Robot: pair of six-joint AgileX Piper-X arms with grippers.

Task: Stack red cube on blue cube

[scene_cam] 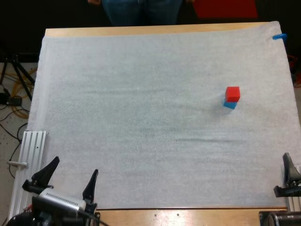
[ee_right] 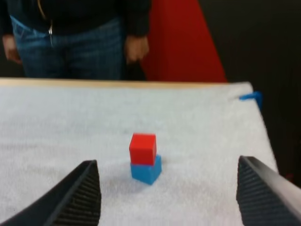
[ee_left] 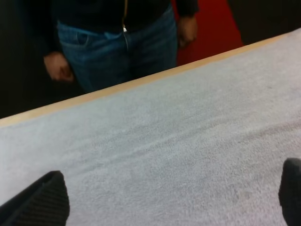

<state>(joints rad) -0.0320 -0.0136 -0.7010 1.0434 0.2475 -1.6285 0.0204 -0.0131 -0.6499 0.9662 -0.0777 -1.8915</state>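
Note:
The red cube [scene_cam: 232, 93] rests on top of the blue cube [scene_cam: 230, 105] on the right part of the white mat [scene_cam: 141, 117]. The right wrist view shows the same stack, red cube [ee_right: 143, 148] sitting slightly askew on the blue cube [ee_right: 146, 172], well ahead of my right gripper [ee_right: 169, 197], whose fingers stand wide apart and clear of it. My right gripper [scene_cam: 289, 181] is at the mat's near right edge. My left gripper [scene_cam: 70, 179] is open at the near left corner, nothing between its fingers [ee_left: 40, 202].
A person in jeans stands beyond the table's far edge [scene_cam: 141, 9], hands hanging at the sides [ee_left: 59, 66]. A metal rail [scene_cam: 30, 155] lies along the mat's near left side.

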